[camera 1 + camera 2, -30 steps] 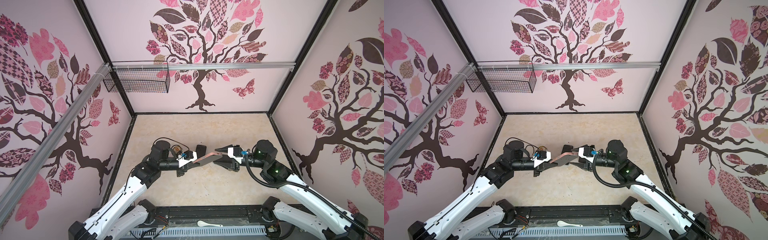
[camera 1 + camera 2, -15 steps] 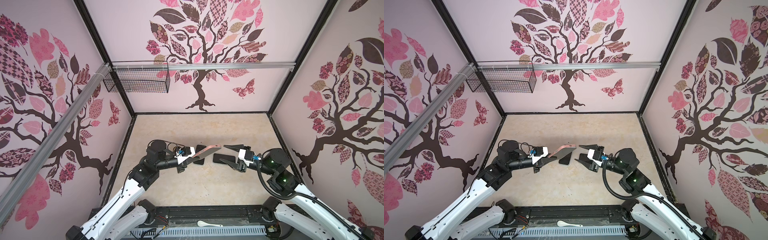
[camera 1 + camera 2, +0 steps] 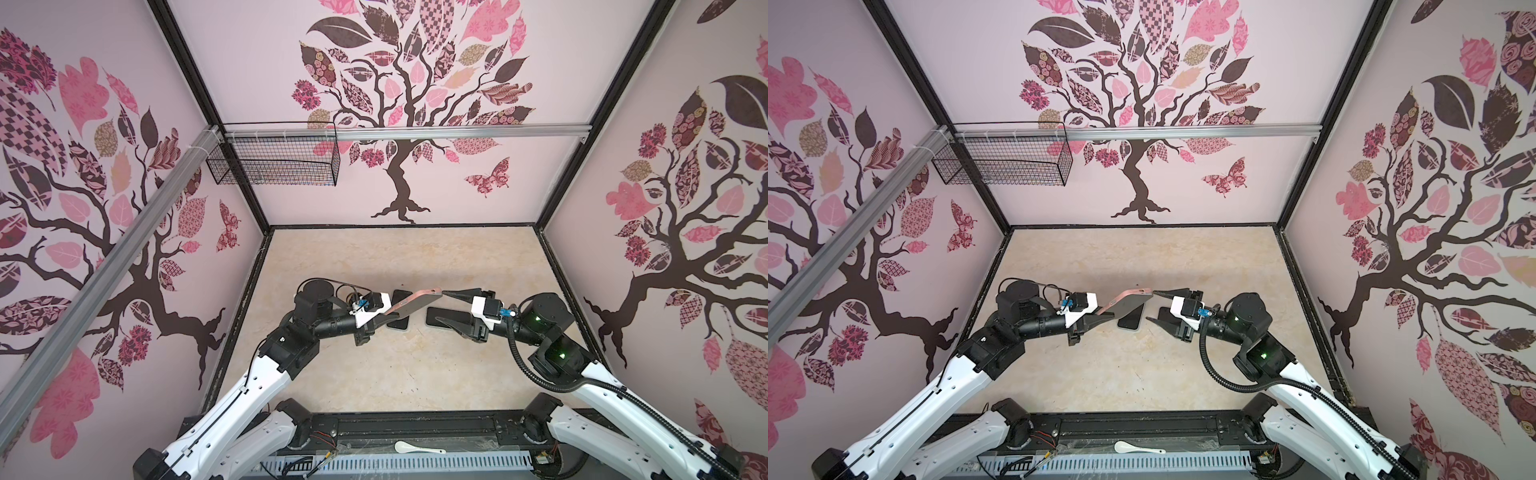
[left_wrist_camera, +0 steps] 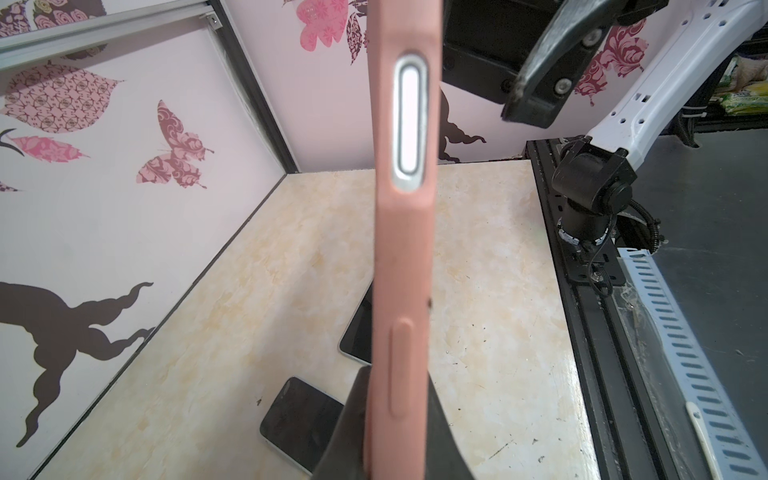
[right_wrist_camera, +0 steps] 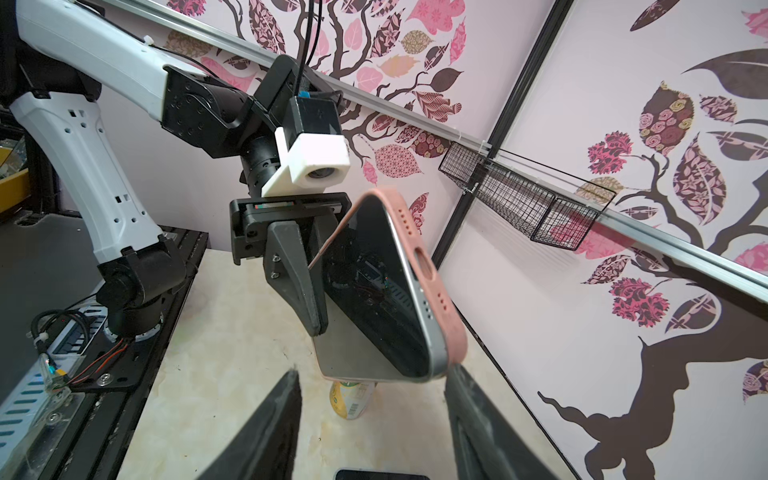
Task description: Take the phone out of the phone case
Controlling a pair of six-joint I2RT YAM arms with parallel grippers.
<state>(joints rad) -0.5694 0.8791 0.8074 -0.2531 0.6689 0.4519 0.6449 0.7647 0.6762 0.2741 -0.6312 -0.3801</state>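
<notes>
A second ago my right pincer (image 3: 440, 306) was pushed in against the free end of the phone (image 3: 415, 301) that my left pincer (image 3: 384, 319) grips, and the two wrists were crowded together. I then drew the right pincer back, away from the left one, until bare table (image 3: 374, 374) showed between its tips and the phone. Over the last half second I have eased it forward again, and its upper fingertip (image 3: 455, 295) now sits just beside the phone's free end. My left pincer has meanwhile tipped the phone, so the end farthest from its fingers stands higher in both top views than before.
</notes>
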